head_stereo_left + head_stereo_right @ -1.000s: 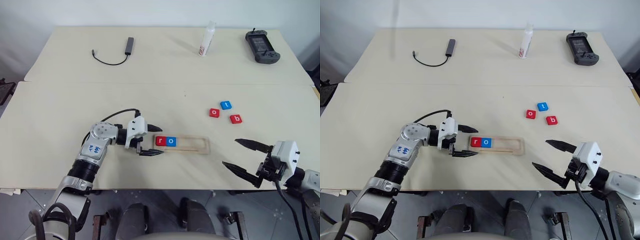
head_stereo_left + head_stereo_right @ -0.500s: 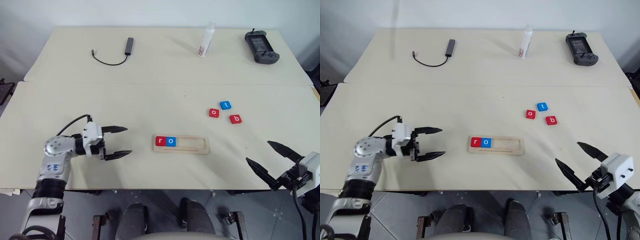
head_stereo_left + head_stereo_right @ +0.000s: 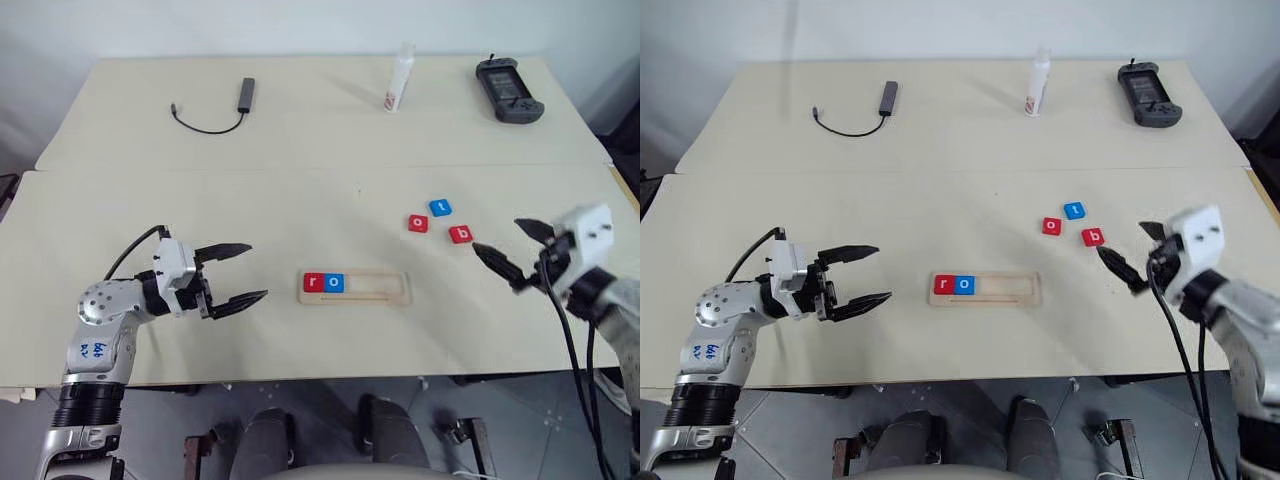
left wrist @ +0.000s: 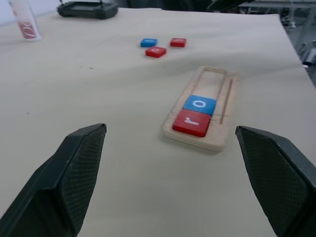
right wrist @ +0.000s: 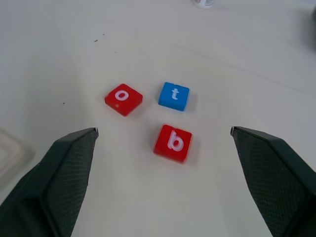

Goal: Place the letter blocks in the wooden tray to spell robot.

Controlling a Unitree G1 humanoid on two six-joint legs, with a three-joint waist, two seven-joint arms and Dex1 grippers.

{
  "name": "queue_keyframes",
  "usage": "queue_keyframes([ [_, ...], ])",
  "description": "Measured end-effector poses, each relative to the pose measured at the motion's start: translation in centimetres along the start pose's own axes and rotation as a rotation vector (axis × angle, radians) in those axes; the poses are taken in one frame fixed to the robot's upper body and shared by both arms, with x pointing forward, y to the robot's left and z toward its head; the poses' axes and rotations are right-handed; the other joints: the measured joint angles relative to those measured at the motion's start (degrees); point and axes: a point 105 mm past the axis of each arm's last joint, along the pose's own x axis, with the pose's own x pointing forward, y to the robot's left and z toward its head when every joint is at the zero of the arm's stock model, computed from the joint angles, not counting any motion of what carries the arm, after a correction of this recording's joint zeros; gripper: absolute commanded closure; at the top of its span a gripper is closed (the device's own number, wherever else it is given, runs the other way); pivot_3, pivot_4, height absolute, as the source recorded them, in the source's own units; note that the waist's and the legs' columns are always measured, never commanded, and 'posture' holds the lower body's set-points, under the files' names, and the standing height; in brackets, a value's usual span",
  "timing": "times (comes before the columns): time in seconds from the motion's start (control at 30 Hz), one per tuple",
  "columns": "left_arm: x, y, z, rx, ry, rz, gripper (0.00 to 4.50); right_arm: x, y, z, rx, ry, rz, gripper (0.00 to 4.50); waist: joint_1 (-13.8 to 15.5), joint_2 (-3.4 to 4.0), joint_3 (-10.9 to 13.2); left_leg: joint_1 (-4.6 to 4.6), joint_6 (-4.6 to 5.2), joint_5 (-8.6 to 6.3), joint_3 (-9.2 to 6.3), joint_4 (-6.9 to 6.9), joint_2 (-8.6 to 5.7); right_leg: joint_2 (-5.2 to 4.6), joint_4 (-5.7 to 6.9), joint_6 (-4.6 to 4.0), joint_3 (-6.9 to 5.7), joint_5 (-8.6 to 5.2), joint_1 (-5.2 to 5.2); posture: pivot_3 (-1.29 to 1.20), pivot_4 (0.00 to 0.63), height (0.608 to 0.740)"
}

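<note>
Lying on the worktop (image 3: 300,200), the wooden tray (image 3: 356,287) is seen with red r (image 3: 313,282) and blue o (image 3: 334,283) seated at its left end. Three loose letter blocks (image 3: 438,221) are found beyond its right end, just before the right gripper (image 3: 512,250), spread wide and empty. Left of the tray, the left gripper (image 3: 240,273) is also spread wide, empty.

Beige table (image 3: 150,190) holds: wooden tray (image 3: 357,287), three loose letter blocks (image 3: 438,221) (clustered), cable (image 3: 212,107), bottle (image 3: 399,78), controller (image 3: 508,90).

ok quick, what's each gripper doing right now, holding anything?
Left gripper: open, empty.
Right gripper: open, empty, near the red b block.
</note>
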Motion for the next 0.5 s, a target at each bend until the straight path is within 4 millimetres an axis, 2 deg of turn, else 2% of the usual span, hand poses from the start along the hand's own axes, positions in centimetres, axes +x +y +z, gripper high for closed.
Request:
queue_keyframes([
  [0.07,0.1,-0.4,0.0,-0.009,-0.006,0.002,0.05,1.9,-0.4,0.4,0.03,0.049,-0.018,0.0,0.13,0.0,0.0,-0.14,0.0,0.0,-0.04,0.03,0.0,0.0,0.0,0.0,-0.05,0.0,-0.08,0.0,0.15,0.74],
  [0.27,0.2,-0.8,0.0,-0.03,-0.003,0.024,0.05,4.6,-0.5,1.4,0.068,0.151,-0.035,0.0,0.02,0.01,0.0,-0.29,0.01,-0.01,-0.06,-0.01,-0.01,0.0,-0.13,0.01,-0.14,0.01,-0.14,0.0,0.15,0.74],
  [0.37,0.2,-1.0,-0.1,-0.033,-0.001,0.04,0.05,4.9,-0.3,2.1,0.072,0.18,-0.031,0.0,0.18,0.0,0.0,-0.29,0.0,0.0,-0.09,-0.06,0.0,0.01,-0.14,0.02,-0.18,0.01,-0.15,0.0,0.15,0.74],
  [0.5,0.0,-1.2,-0.2,-0.035,0.003,0.048,0.05,4.9,0.0,1.4,0.087,0.224,-0.018,0.0,0.07,0.0,0.0,-0.3,0.0,0.0,-0.07,-0.06,-0.02,0.0,-0.16,0.03,-0.17,0.01,-0.14,0.0,0.15,0.74],
])
